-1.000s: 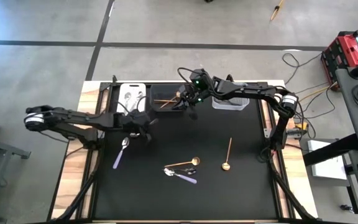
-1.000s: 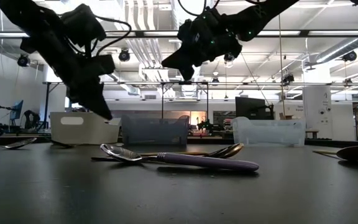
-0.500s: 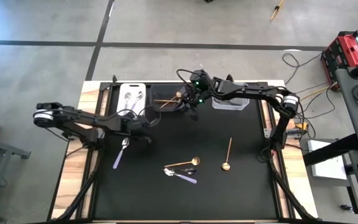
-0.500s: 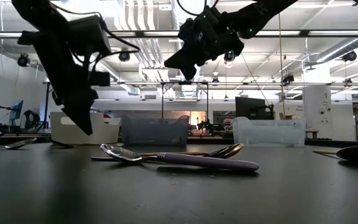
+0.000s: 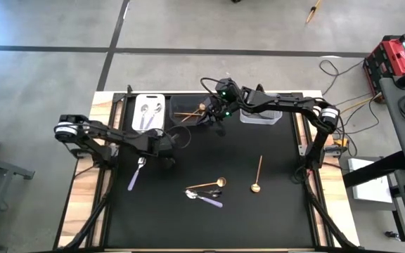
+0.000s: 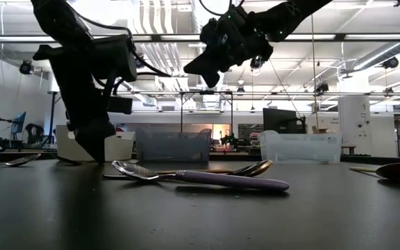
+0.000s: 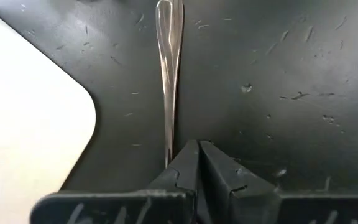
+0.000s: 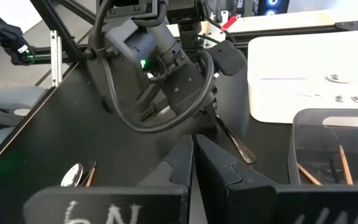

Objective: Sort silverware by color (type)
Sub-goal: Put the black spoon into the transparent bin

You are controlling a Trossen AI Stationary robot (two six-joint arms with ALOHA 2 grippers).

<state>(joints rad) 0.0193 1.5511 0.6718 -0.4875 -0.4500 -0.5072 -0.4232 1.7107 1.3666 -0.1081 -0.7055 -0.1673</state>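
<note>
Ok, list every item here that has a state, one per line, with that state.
left gripper: shut, empty, low over the mat beside a silver utensil
right gripper: shut, empty, raised near the dark bin
white bin: holds silver spoons
dark bin: holds gold utensils
clear bin: contents cannot be told
lilac-handled spoon: loose on the mat
gold spoon: loose on the mat

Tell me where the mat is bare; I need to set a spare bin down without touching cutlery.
Bare: the near strip of the mat below the crossed spoons, and the right side past the gold spoon. Crowded: the far edge with the white bin, dark bin and clear bin, where both shut grippers work, left and right.
</note>
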